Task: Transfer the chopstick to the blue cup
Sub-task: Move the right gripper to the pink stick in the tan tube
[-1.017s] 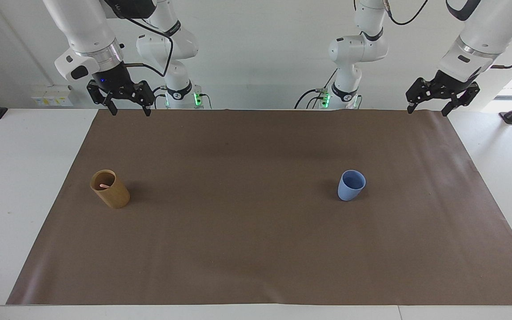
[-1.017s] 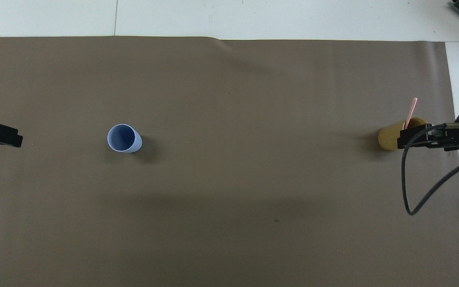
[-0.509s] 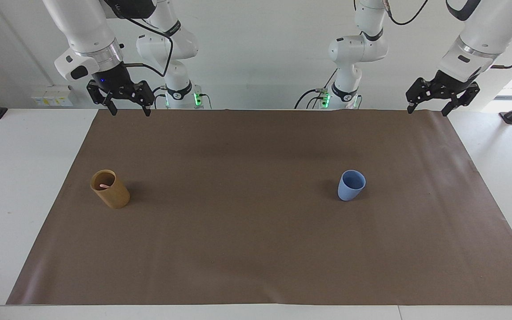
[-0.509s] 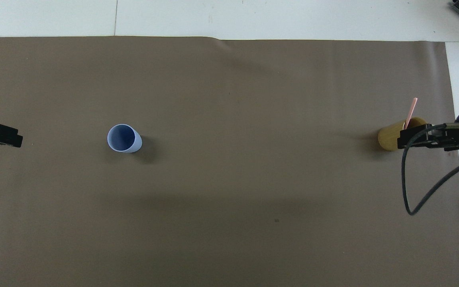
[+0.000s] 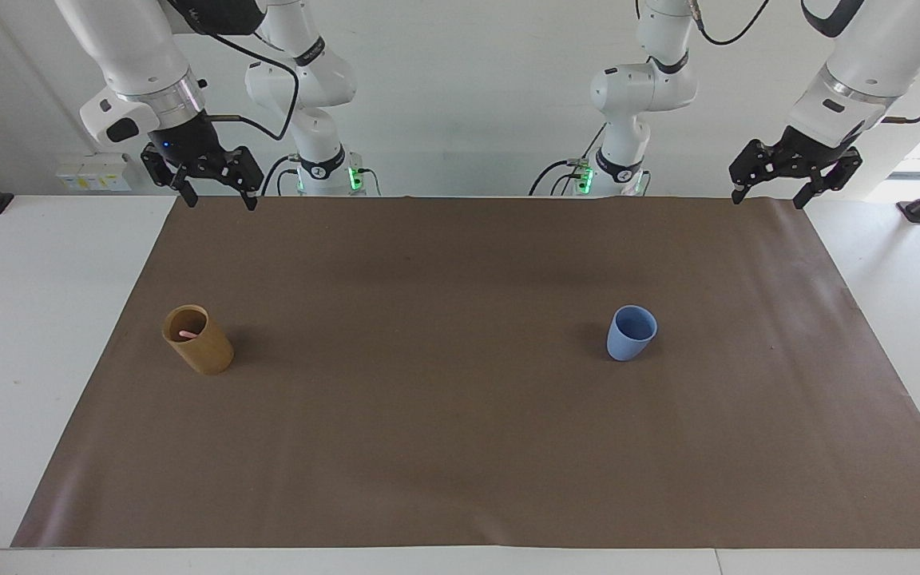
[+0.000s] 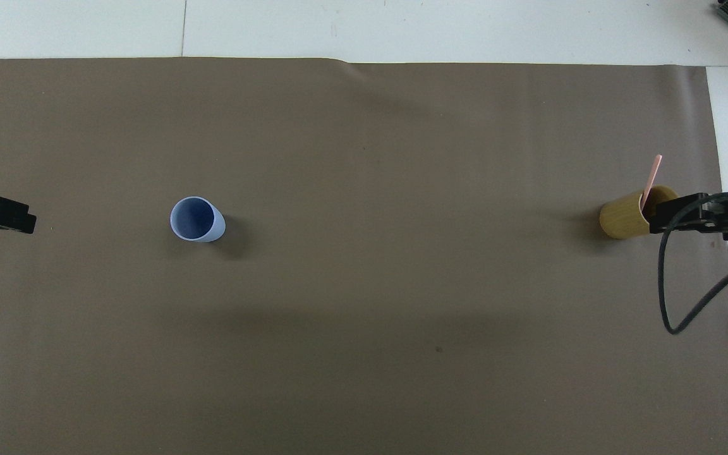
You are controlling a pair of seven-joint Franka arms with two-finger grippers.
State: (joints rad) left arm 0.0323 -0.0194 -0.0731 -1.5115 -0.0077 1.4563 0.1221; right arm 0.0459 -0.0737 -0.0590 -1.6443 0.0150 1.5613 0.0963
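Note:
A pale-pink chopstick stands leaning inside a tan cylindrical cup toward the right arm's end of the table. The blue cup stands upright and empty toward the left arm's end. My right gripper hangs raised and open, holding nothing and clear of the tan cup. From overhead it overlaps that cup's rim. My left gripper waits raised and open at its own end of the mat, holding nothing.
A brown mat covers most of the white table, and both cups stand on it far apart. A black cable loops down from the right arm's wrist.
My right gripper has shifted a little toward its own end of the table, uncovering more of the tan cup in the overhead view. The left arm, the cups and the chopstick have not moved.

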